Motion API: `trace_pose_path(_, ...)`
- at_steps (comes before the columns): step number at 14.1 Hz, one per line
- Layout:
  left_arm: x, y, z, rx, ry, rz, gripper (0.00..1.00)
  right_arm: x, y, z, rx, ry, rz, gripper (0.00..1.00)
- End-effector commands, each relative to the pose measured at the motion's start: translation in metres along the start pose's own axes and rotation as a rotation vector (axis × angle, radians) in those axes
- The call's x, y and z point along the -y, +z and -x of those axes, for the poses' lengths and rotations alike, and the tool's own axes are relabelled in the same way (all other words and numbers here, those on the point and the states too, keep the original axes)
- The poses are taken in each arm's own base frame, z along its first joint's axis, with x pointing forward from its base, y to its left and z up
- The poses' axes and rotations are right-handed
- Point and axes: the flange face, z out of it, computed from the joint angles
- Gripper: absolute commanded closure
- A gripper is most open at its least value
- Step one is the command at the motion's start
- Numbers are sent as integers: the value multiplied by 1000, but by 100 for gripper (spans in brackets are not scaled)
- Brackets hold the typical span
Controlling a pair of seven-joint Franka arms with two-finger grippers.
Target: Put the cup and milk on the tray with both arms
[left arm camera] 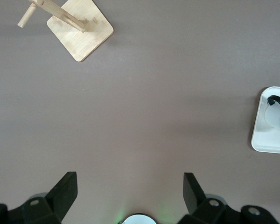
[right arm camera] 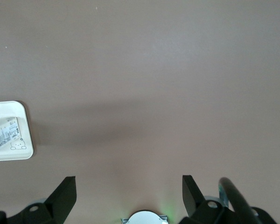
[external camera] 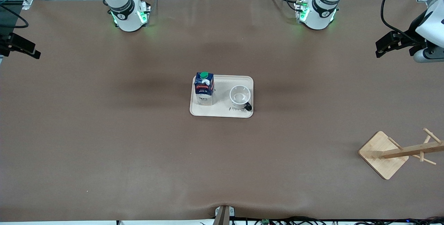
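The flat cream-white rounded rectangular tray (external camera: 222, 113) lies near the middle of the brown-covered table (external camera: 104, 131), well apart from every edge and corner; on it, at the end toward the right arm, the small dark blue gable-top milk carton (external camera: 204, 89) with a red and white label and green round screw cap stands upright; at the tray's end toward the left arm sits the small white round cup (external camera: 240, 96), mouth up, its black loop handle turned toward the tray's corner nearest the front camera; carton and cup are near each other but not touching, with bare tray between them; script lettering runs along the tray's edge nearest the front camera, just beside the cup. The left gripper (left arm camera: 130, 191) is up in the air over bare table at the left arm's end, near the edge where the bases stand; its two black fingers (left arm camera: 65, 189) are spread wide with nothing between them; its wrist view catches a corner of the tray (left arm camera: 261, 140) with the cup's handle (left arm camera: 276, 100) on it. The right gripper (right arm camera: 129, 191) is up over bare table at the right arm's end, its fingers (right arm camera: 64, 190) likewise spread and empty; its wrist view shows the tray's corner (right arm camera: 23, 151) with a small bear drawing and the carton's pale lower part (right arm camera: 4, 135). A light wooden rack (external camera: 399, 152) with a square base and pegged post lies toward the corner at the left arm's end nearest the front camera.
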Motion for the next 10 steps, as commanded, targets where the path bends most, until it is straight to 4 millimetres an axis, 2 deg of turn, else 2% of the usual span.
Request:
trace_pose_path(1,-1,-9,0,-20,22,23,0,1,-5,3,4,-11,-4,0)
trace_pose_path(10,-7,-19,7,-36,50,44,0,-6,-12,1,-13,-5,1,0)
